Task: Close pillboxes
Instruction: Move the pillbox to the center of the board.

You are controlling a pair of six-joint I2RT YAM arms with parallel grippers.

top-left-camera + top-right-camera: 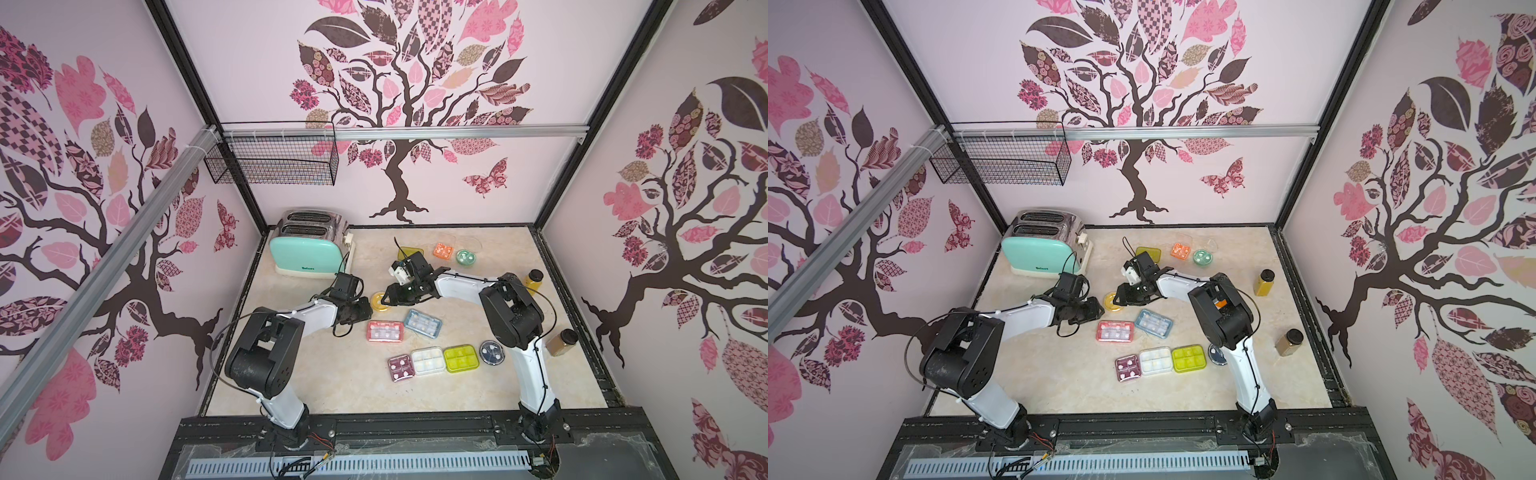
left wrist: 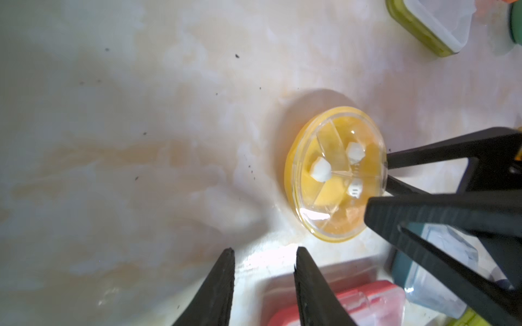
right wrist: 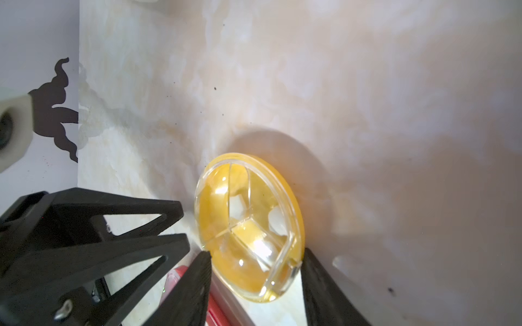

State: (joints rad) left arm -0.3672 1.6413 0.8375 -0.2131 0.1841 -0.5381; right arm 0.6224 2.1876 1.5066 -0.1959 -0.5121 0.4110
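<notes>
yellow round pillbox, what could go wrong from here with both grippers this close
The right gripper straddles the yellow round pillbox at its rim; a squeeze on that smooth round edge might pop it sideways or tip it.
The left gripper, open and empty, sits close beside it; the two grippers could clash.
A slide could knock the pink pillbox nearby.

Bare marble tabletop (image 1: pixel 345 390) lies open at lower left of a top view; a mint-green metal toaster (image 1: pixel 305 253) blocks the upper left. Left gripper (image 1: pixel 368 311), right gripper (image 1: pixel 386 297) and a pink rectangular plastic pillbox (image 1: pixel 385 331) crowd the round yellow clear-lidded pillbox (image 1: pixel 377 302) mid-frame.
</notes>
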